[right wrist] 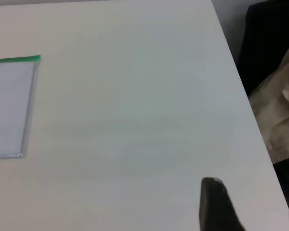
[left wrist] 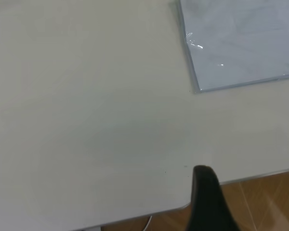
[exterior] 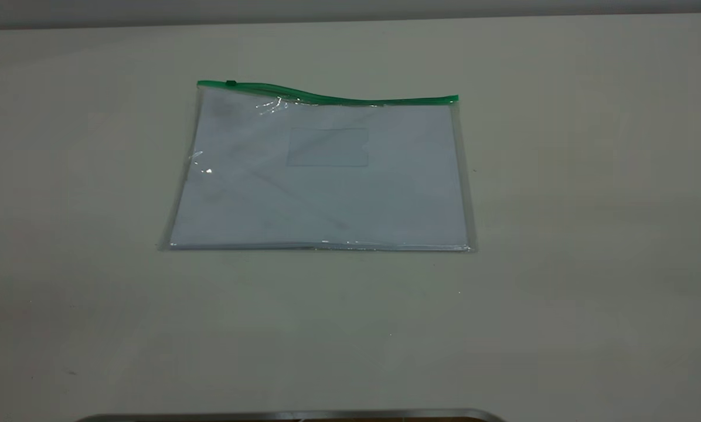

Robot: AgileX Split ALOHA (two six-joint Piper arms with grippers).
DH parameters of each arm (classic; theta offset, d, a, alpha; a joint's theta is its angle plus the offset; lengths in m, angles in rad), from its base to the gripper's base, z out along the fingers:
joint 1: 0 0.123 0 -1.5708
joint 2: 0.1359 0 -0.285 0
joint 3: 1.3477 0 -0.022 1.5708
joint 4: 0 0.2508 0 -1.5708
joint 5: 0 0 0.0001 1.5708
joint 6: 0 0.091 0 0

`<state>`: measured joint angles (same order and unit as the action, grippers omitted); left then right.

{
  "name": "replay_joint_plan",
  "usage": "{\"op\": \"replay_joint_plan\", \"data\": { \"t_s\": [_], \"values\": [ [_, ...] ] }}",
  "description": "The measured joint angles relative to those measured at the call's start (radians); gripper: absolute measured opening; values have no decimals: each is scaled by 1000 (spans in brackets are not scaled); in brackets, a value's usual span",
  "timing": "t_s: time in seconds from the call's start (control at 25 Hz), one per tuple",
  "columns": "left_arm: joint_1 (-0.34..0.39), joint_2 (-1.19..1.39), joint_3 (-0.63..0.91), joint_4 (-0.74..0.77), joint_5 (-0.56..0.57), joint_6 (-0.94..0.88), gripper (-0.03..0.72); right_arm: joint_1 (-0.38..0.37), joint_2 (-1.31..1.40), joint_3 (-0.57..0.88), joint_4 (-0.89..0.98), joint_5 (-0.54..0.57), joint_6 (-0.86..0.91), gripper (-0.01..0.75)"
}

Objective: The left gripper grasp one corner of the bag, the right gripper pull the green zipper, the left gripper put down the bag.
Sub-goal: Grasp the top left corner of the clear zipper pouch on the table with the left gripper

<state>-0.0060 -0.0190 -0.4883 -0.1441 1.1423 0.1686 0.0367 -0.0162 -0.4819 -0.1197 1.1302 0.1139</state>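
the bag [exterior: 321,176] lies flat near the middle of the pale counter [exterior: 591,234], a clear pouch with white sheets inside and a faint rectangular pocket on its face. its green strip runs along the far long edge, rising in a slight wave, and the green zipper [exterior: 231,84] sits close to the strip's left end (the slider reads as a small dark-green nub, too small to make out in detail). the strip's other end meets the corner of the bag [exterior: 455,99] at the far right.

neither arm shows in the exterior view. in the left wrist view only one dark finger of the left gripper [left wrist: 209,202] is in frame, over the counter's edge and well apart from the bag's near corner; the rest is cut off, so i cannot tell whether it is spread or closed. the right gripper [right wrist: 216,207] likewise shows a single dark tip over bare counter, well apart from the bag, its state impossible to tell.
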Motion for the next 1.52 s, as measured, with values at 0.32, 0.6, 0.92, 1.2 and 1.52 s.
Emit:
{"op": "replay_joint_plan", "data": {
  "t_s": [0.32,0.6,0.92,1.2,1.52],
  "values": [
    [0,0,0,-2,0,0,519,0,0,0,0,0,0,402],
    [0,0,0,-55,-5,-10,519,0,0,0,10,0,-5,402],
    [0,162,-27,-60,-178,-182,519,0,254,-13,264,-186,-121,406],
    [0,538,-27,-62,-429,-101,525,0,649,-13,364,-542,-366,532],
    [0,972,-69,-112,-666,-29,573,0,1078,-112,763,-636,-774,579]
  ]
}}
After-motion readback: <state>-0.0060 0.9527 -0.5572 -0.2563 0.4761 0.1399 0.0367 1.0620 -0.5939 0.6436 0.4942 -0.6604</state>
